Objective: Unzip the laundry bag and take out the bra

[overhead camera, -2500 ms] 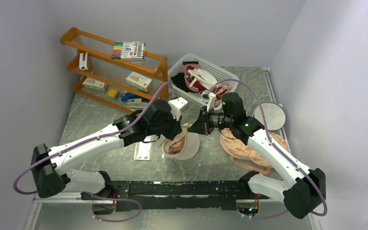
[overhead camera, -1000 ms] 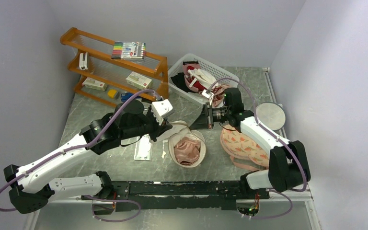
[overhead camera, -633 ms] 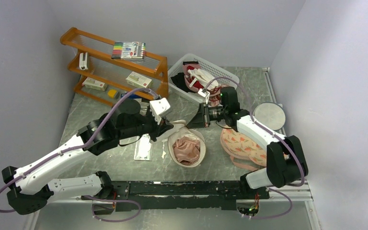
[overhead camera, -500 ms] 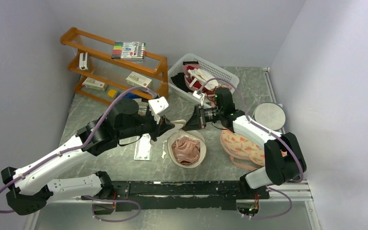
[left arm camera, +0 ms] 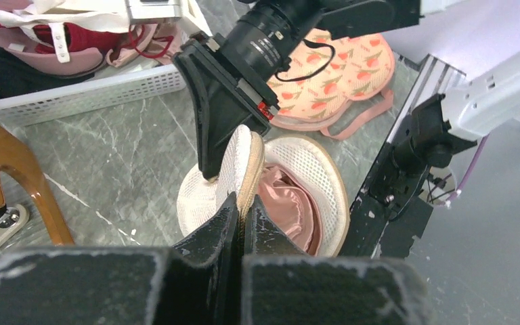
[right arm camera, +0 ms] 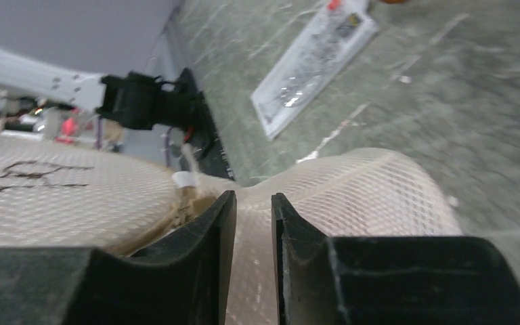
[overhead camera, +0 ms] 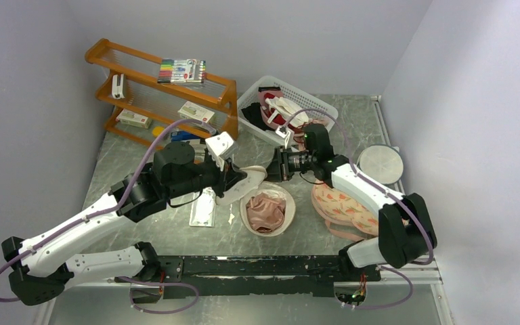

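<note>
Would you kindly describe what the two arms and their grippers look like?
Both the left arm and right arm have white link shells, black joints and a looping purple cable. The left gripper and right gripper carry flat black fingers, the left's scuffed pale. A white camera housing sits on each wrist.

The round cream-white mesh laundry bag (left arm camera: 319, 177) with beige zip rim lies unzipped mid-table, its lid half tilted up on edge toward ten o'clock, its lower half cupping a crumpled pink satin bra (left arm camera: 286, 206).
</note>
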